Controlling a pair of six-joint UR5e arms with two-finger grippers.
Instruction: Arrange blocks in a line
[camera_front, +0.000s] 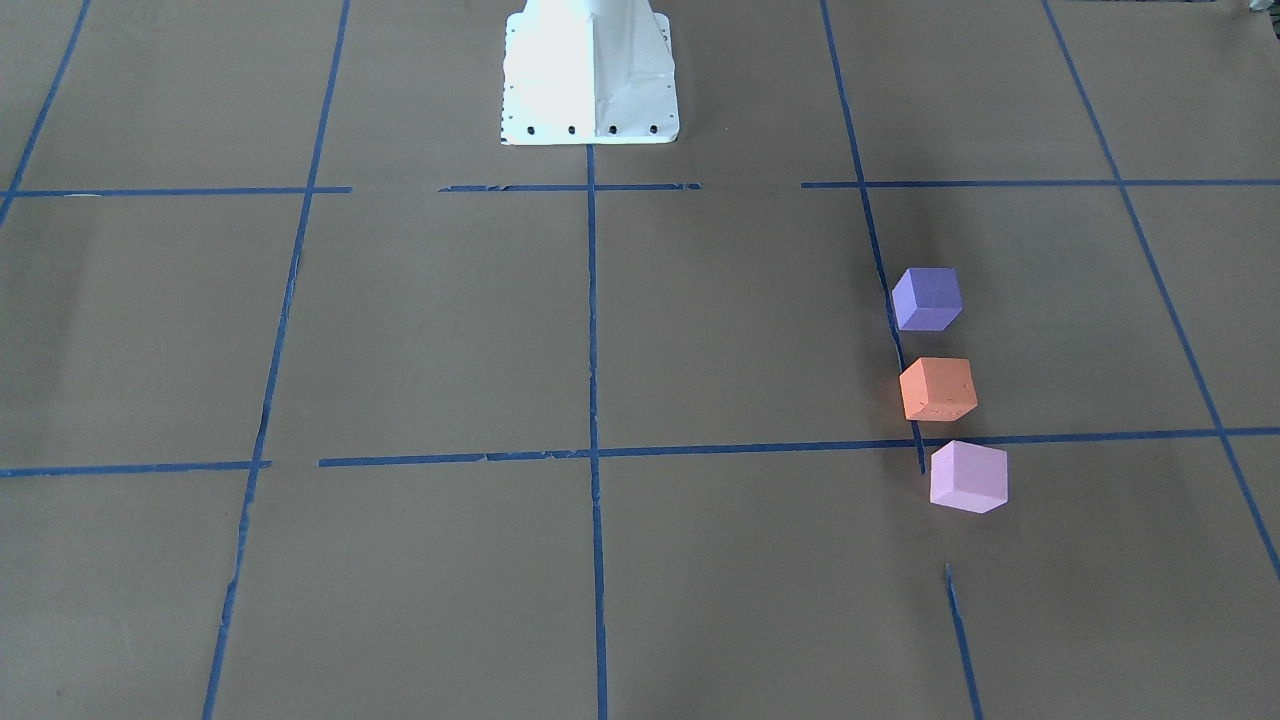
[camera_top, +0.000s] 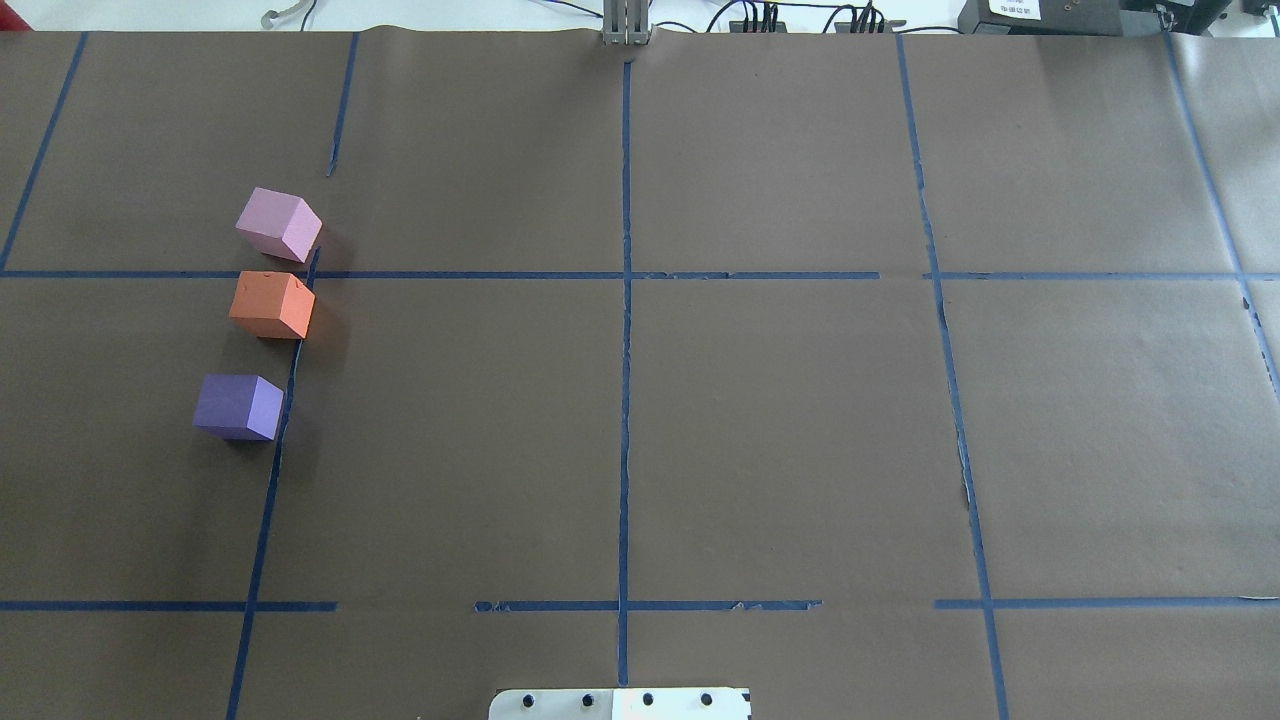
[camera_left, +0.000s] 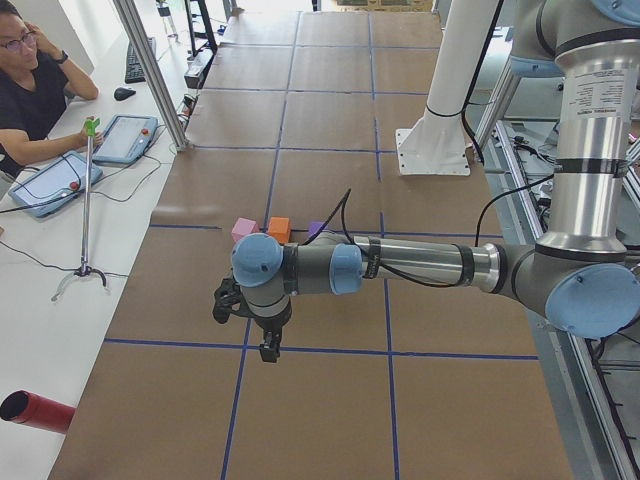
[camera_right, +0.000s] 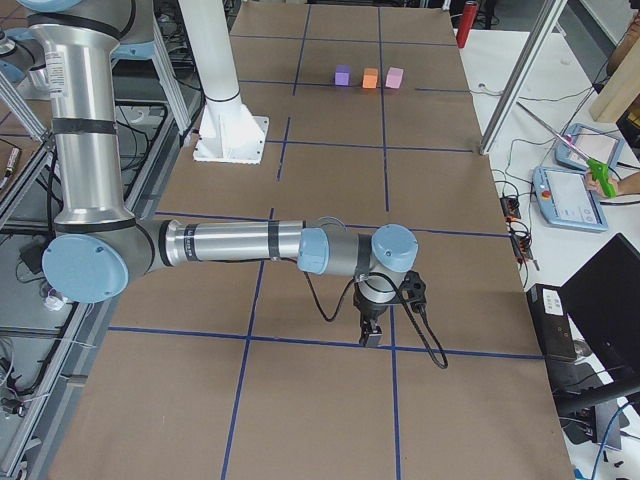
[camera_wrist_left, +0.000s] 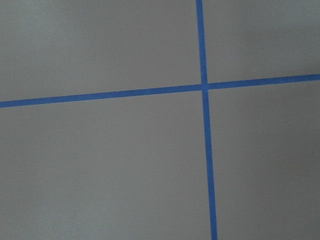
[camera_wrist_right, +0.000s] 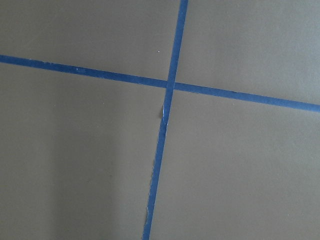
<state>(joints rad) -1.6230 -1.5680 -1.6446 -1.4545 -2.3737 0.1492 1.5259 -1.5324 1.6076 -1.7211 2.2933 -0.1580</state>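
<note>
1. There are three blocks, one of each colour: a violet-blue block (camera_top: 240, 406), an orange block (camera_top: 272, 305) and a pale pink block (camera_top: 279, 224). Two arms and two grippers are in view.
2. The blocks sit on the brown paper table (camera_top: 780, 430), on the robot's left side. They lie against a blue tape line (camera_top: 270, 490) that runs away from the robot.
3. Together they form one row whose long axis runs from near the robot to far, leaning slightly toward the table's middle as it goes. Violet-blue is nearest the robot, orange is in the middle and pink is farthest.
4. None of the cubes touch. Orange and pink are just beside each other with a cross tape line (camera_top: 450, 275) passing between them, and the gap from violet-blue to orange is wider.
5. Each cube rests flat but is turned a little off the tape grid, so a vertical edge faces the overhead camera.
6. The left gripper (camera_left: 269, 348) hangs from the outstretched left arm (camera_left: 420, 262), pointing down over the paper. It is apart from the blocks and touches none of them, and I cannot tell how far open it is.
7. The right gripper (camera_right: 371, 338), on the right arm (camera_right: 230, 243), points down well apart from the row. Its opening cannot be judged either.
8. Both wrist views show only paper and crossing tape.
</note>
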